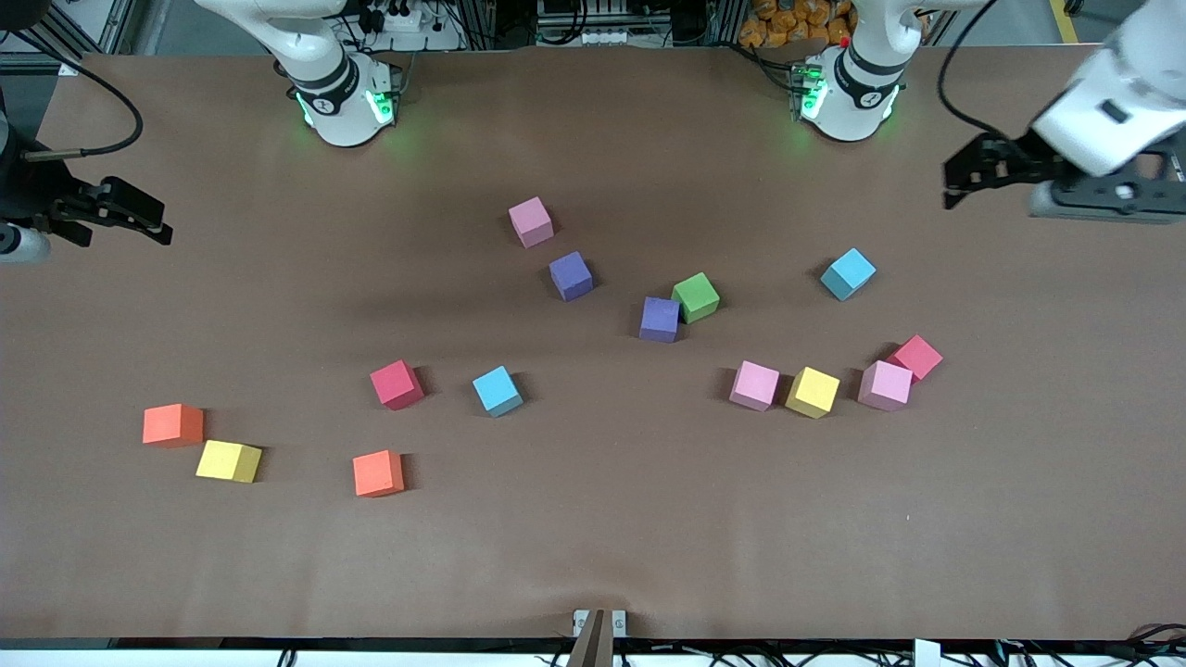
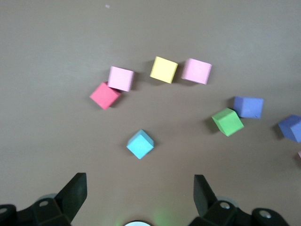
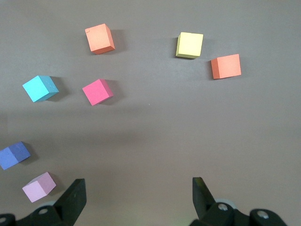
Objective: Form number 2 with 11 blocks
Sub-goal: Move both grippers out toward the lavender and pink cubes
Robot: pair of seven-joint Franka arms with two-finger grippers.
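Several blocks lie loose on the brown table (image 1: 593,556); no number 2 is in view. Toward the left arm's end are a light blue block (image 1: 848,274), a red one (image 1: 916,358) touching a pink one (image 1: 885,385), a yellow one (image 1: 813,392) and another pink one (image 1: 754,385). Mid-table a green block (image 1: 696,297) touches a purple one (image 1: 660,320). Toward the right arm's end lie a red block (image 1: 397,384), an orange one (image 1: 378,473) and a yellow one (image 1: 228,461). My left gripper (image 1: 964,178) (image 2: 140,188) and right gripper (image 1: 153,218) (image 3: 138,188) hang open and empty over the table's two ends.
A second purple block (image 1: 571,276) and a pink one (image 1: 531,222) lie nearer the arm bases (image 1: 343,93). Another light blue block (image 1: 498,391) and another orange one (image 1: 172,425) lie toward the right arm's end. Cables run along the table's edges.
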